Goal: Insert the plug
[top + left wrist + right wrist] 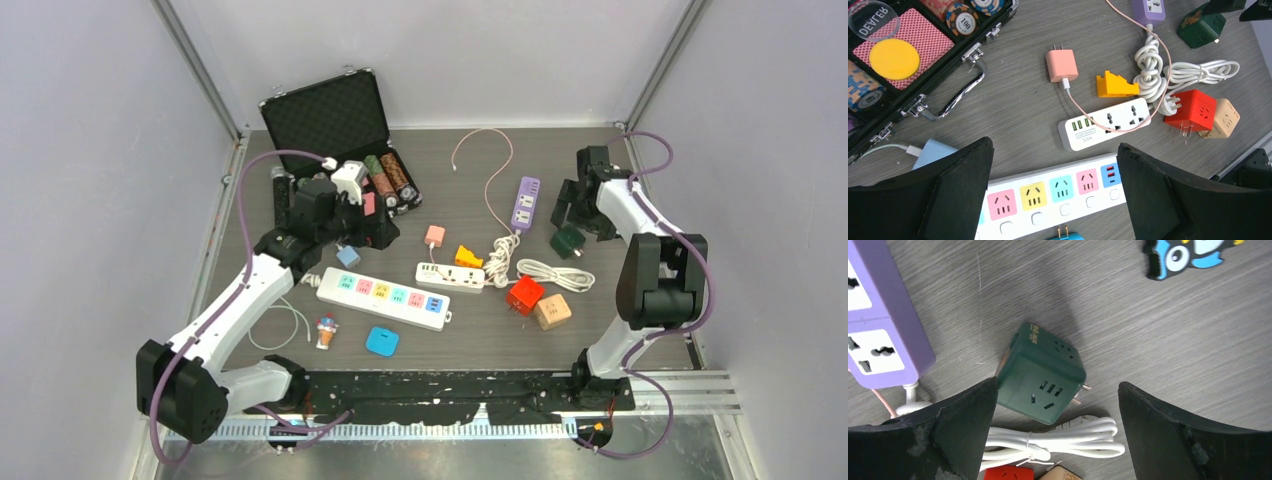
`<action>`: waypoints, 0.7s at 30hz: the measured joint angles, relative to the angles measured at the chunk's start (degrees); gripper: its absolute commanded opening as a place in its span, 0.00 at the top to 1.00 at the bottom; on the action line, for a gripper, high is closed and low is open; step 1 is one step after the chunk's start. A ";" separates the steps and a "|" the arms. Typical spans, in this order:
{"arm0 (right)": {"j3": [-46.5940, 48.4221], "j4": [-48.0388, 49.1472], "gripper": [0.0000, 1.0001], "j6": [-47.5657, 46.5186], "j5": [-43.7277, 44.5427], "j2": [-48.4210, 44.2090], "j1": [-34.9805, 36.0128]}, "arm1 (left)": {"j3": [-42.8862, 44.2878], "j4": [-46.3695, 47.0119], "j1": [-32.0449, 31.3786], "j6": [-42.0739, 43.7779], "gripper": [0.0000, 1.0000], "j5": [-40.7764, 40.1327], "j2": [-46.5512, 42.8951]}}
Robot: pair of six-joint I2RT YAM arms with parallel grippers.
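Green cube plug point(1040, 380) sits just below R tool point(1055, 386), wide open, empty; L tool point(1055, 145) likewise.

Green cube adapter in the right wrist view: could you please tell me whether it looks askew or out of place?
Slightly: the green cube adapter lies loose on the table, turned at an angle to the purple power strip, its prongs sticking out sideways, plugged into nothing.

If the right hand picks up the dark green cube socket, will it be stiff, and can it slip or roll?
The dark green cube socket looks like hard moulded plastic, so it should probably stay rigid. Its flat faces suggest sliding, not rolling, when pushed. Its metal prongs stick out at one side and may catch.
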 measured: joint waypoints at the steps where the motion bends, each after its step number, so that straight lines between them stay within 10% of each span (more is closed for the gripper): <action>1: 0.24 0.04 0.05 -0.94 -0.92 0.50 -0.11 | 0.09 0.11 0.00 0.07 0.07 -0.04 0.00; 15: 0.09 -0.76 0.01 -12.85 -15.15 2.80 -1.95 | 0.17 0.17 0.00 1.25 0.07 -0.74 0.39; 21: 0.09 -0.81 0.19 -10.78 -15.91 3.23 -1.29 | 0.17 0.17 0.00 1.20 0.07 -1.05 0.50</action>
